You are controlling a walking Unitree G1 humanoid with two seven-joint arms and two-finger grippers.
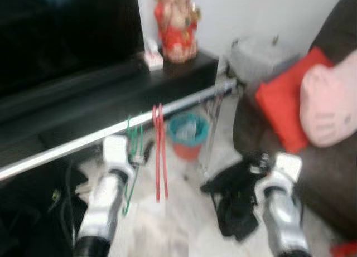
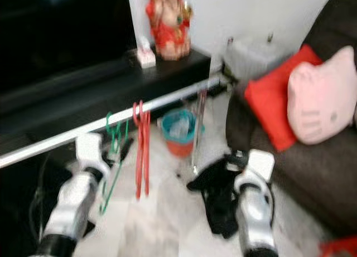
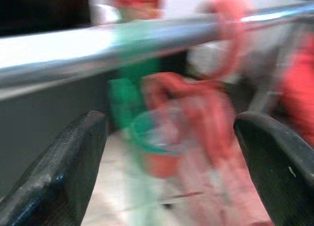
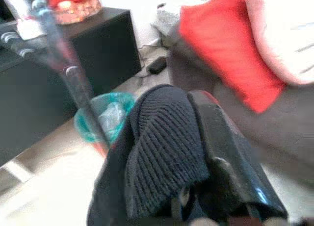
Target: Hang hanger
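Observation:
A silver rail (image 1: 83,141) runs across in front of the black cabinet. On it hang a green hanger (image 1: 133,156) and red hangers (image 1: 160,151) side by side. My left gripper (image 3: 169,123) is open just below the rail, its fingers (image 3: 73,152) spread wide, with the green hanger (image 3: 125,98) ahead between them and not touched. My left arm (image 1: 109,184) reaches up to the green hanger. My right gripper (image 4: 196,103) is shut on a black knitted garment (image 4: 162,142), which hangs low by the sofa (image 1: 234,201). All views are blurred.
A teal and red bin (image 1: 188,135) stands on the pale floor behind the rail. A red figurine (image 1: 177,23) sits on the black cabinet (image 1: 167,73). On the right, a brown sofa (image 1: 334,173) holds a red cushion (image 1: 284,106) and a pink cushion (image 1: 329,101).

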